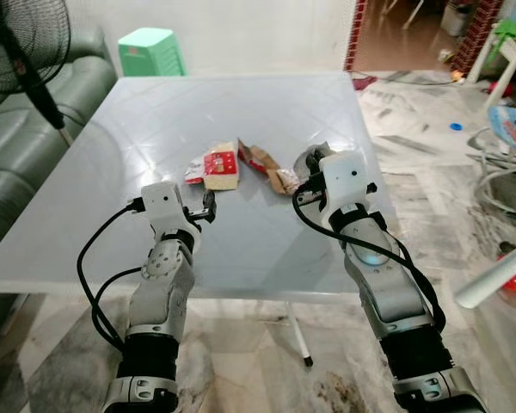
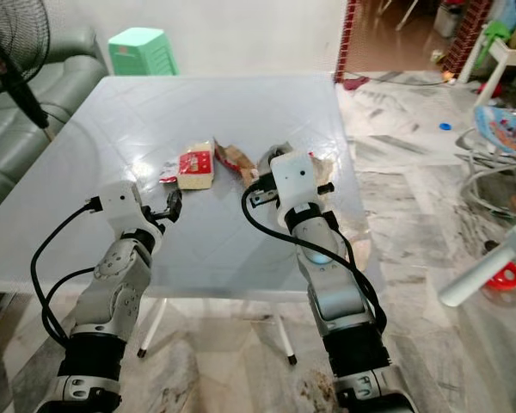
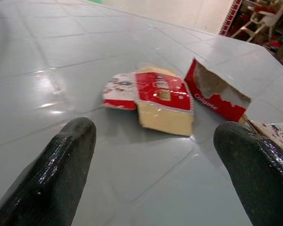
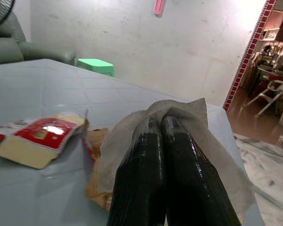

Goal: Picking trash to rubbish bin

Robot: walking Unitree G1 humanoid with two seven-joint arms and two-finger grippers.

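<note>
The right gripper [image 4: 162,123] is pinched tight on a tissue [image 4: 198,141] above the table [image 1: 155,112]. The left gripper [image 3: 155,160] is wide open and holds nothing, near a flat box [image 3: 158,96]. A torn box [image 3: 217,94] lies beside it.

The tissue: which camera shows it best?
The right wrist view: the tissue drapes over the shut right pincer, close up. In the eye views it is only a grey scrap behind that wrist.
</note>
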